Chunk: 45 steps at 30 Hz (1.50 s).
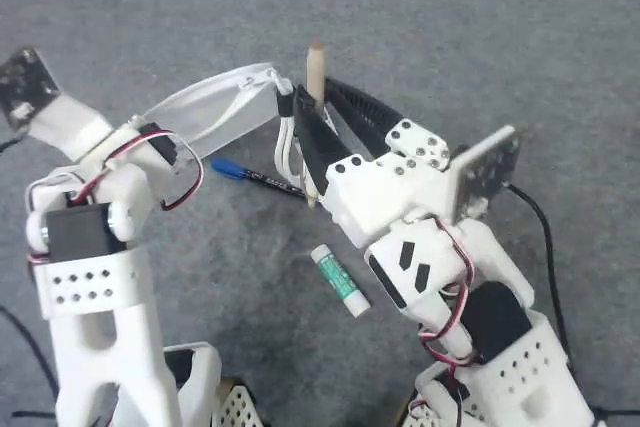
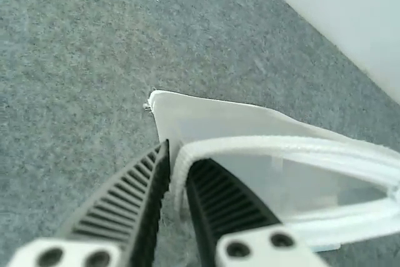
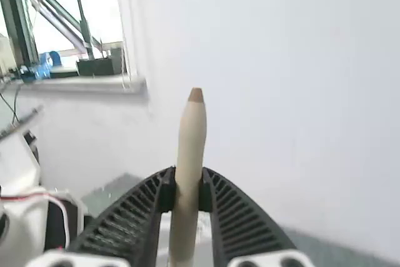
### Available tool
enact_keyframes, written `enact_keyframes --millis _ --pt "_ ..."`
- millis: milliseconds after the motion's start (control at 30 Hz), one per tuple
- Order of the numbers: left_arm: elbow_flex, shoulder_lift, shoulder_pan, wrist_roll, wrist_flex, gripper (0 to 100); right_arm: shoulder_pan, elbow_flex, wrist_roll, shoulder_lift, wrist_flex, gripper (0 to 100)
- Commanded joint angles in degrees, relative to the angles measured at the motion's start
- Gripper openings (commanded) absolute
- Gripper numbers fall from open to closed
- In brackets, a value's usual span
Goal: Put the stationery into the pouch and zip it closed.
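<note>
Wooden pencil [image 3: 190, 129] stands upright, clamped in the right gripper [image 3: 185, 181], at 3 o'clock from the white pouch [image 1: 215, 107], whose rim the left gripper [image 2: 175, 152] pinches. Blue pen [image 1: 250, 175] and glue stick [image 1: 339, 280] lie on the bench [image 1: 500, 67] at the pouch's 5 o'clock.

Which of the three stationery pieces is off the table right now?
The wooden pencil, clamped upright between the jaws of the right gripper. The blue-capped pen and the green-and-white stick both lie flat on the grey carpet.
</note>
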Motion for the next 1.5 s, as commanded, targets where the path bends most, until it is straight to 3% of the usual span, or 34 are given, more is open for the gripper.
enact_keyframes --millis 0,167,533,900,1300,1467 --pt "-0.4 0.2 0.4 -1.0 -1.2 1 -2.1 -0.6 2.5 -1.6 -7.5 0.6" --pt "-0.3 0.2 3.8 -4.0 -1.1 1 -3.6 -0.6 2.5 -0.3 -15.7 0.6" --pt "-0.2 0.4 4.0 -4.1 -1.1 1 -3.4 -0.6 2.6 16.3 -36.7 0.6" --pt "0.8 0.1 4.0 -4.0 -1.4 1 -3.2 -0.9 2.6 26.1 -50.2 0.6" --pt "1.2 0.2 5.7 -4.0 -1.4 1 -2.8 4.0 13.4 43.4 -69.8 0.6" --pt "1.2 0.4 5.8 -4.0 -1.4 1 -2.8 9.3 14.5 44.1 -74.2 0.6"
